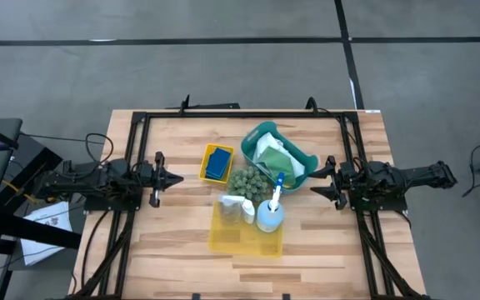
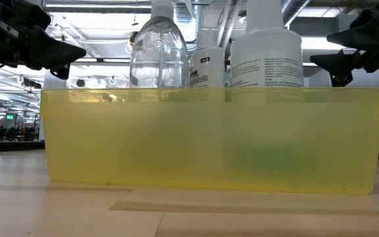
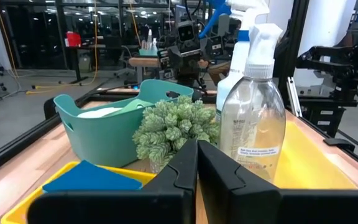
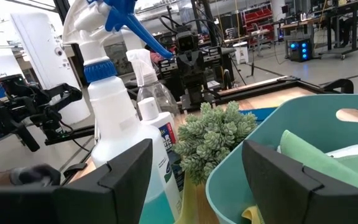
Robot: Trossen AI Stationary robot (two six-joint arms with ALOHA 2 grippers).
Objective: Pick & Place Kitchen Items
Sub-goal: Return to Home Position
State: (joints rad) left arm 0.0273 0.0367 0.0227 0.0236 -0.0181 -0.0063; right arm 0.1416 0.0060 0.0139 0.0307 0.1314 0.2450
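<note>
Three bottles stand upright, long axes vertical, in the large yellow bin [image 1: 223, 237] at mid-bench, on the side of the edge where the low camera sits: a clear spray bottle [image 1: 230, 204], a small white bottle [image 1: 247, 212] touching or just beside it, and a blue-headed spray bottle [image 1: 270, 215] nearest the right edge. The blue trigger head points away from the low-camera edge. In the low view the bin's translucent wall blurs the bottles' lower halves and the picture's top cuts off their heads.

A blue sponge [image 1: 218, 162] lies flat in the small yellow bin [image 1: 221, 147], its long axis running roughly between the low-camera edge and the opposite edge. The left wrist view hides part of it behind the fingers.

A green bumpy ball [image 1: 247, 181] sits between the bins and the teal basket [image 3: 98, 134], which holds green and white cloths [image 1: 273, 154], their folds hard to separate.

The left gripper [image 1: 173, 177] hangs between the left edge and the sponge bin, its fingers [image 3: 179, 174] together. The right gripper [image 1: 317, 182] hangs just beside the basket's right side, its fingers [image 4: 129, 174] wide apart on nothing.

Bare bench [image 1: 323, 258] shows beyond the large bin toward the low-camera edge and both corners there.
</note>
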